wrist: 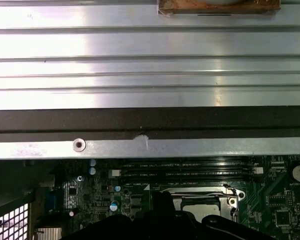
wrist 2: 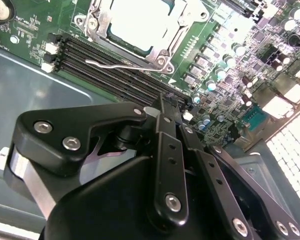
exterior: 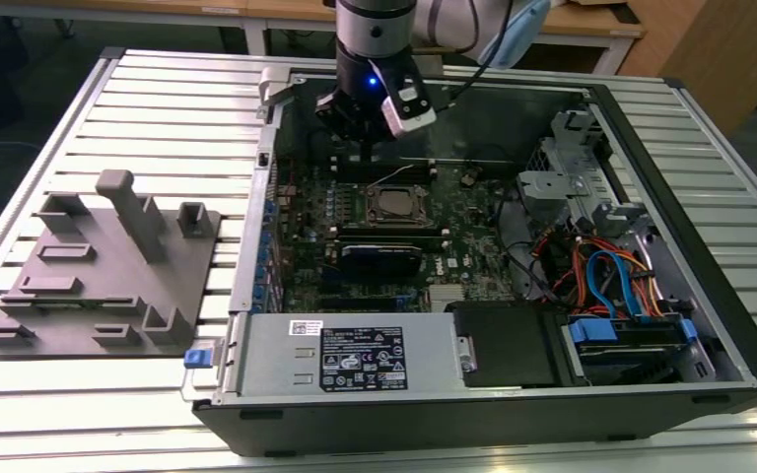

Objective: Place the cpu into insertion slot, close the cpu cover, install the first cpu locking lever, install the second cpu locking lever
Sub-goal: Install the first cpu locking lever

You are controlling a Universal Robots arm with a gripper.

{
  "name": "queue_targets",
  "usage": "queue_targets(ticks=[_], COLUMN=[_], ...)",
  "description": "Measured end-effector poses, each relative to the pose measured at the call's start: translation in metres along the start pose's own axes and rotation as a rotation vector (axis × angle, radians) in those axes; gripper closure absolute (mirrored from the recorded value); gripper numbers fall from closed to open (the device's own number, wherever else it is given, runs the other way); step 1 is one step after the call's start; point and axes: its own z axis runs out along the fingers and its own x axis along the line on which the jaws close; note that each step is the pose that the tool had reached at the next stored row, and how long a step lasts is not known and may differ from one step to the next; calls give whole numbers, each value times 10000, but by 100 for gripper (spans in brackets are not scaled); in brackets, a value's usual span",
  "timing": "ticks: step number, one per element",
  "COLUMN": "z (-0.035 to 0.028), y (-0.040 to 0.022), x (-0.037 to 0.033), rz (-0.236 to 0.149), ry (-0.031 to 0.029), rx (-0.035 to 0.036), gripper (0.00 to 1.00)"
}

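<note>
1 gripper (wrist 2: 171,102) hangs over the motherboard (exterior: 352,246) inside the open computer case (exterior: 484,419), near the side of the socket where the memory slots (wrist 2: 130,82) run. Its fingers seem pressed together, with nothing between them. The cpu (wrist 2: 137,20) sits already in the socket, its dull silver top facing up, and the cpu cover (wrist 2: 165,48) appears to lie flat around it as a metal frame. A thin wire locking lever (wrist 2: 117,64) stands up unhooked from a corner of the socket, its free end reaching out over the memory slots.

In my judgement, the main risk is the lever itself. It is thin and round, so a closed fingertip pushing on it could slip off and strike the memory slots or the small capacitors (wrist 2: 210,85) just beside the socket. The wire is also springy, so it could jump back if it is not caught under its hook. If the cover is not fully seated, pressing the lever down could load the cpu unevenly and harm the contacts below it
</note>
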Motion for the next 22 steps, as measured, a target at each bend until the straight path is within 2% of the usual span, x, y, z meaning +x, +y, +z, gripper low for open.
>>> queue_targets(ticks=[11, 18, 22], z=[48, 108, 114], y=[-2, -12, -13], x=[-94, -109, -110], rz=[3, 18, 17], ry=[-1, -3, -1], rx=[3, 3, 4], gripper=[89, 89, 89])
